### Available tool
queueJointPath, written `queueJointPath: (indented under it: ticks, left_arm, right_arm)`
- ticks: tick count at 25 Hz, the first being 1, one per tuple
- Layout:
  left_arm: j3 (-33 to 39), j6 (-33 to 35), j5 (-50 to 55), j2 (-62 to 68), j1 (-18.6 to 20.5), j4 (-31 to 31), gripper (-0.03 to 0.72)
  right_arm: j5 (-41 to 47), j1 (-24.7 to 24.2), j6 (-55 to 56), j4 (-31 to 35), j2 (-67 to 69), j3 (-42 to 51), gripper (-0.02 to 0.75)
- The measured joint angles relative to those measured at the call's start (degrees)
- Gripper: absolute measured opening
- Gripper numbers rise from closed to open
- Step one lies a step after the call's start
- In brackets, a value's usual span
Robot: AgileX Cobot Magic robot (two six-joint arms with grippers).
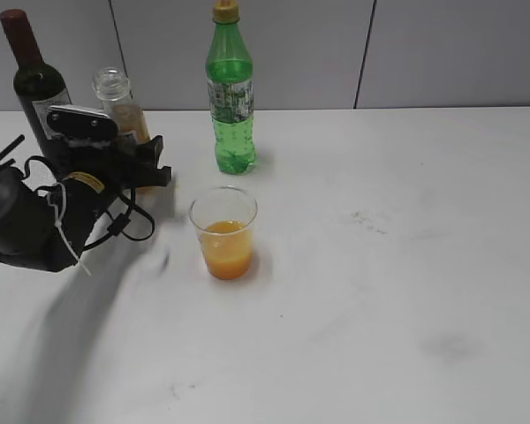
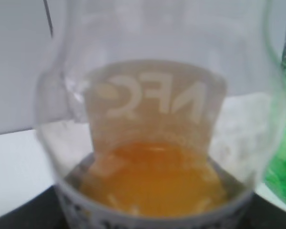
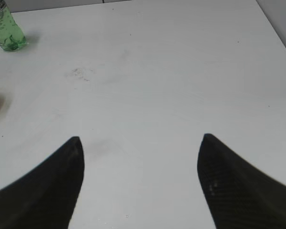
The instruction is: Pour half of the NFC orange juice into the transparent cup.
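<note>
While the left pincer [image 1: 140,168] stands closed around the lower body of the NFC orange juice [image 1: 122,102], the bottle rests upright on the white surface [image 1: 380,291] just beside the dark wine bottle [image 1: 31,79], some juice low inside it. The transparent cup [image 1: 223,231], partly filled with juice, sits near the middle, in front of the green soda bottle [image 1: 230,93]. The right pincer [image 3: 140,183] hangs wide open, holding nothing.
</note>
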Motion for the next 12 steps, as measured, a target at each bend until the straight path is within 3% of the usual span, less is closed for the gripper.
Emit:
queueJointPath:
  ticks: [12]
  left_arm:
    - [-0.06,-0.73,0.01,0.61,0.0,0.95,0.47]
  right_arm:
    - [0.0,0.0,0.0,0.0,0.0,0.0,0.57]
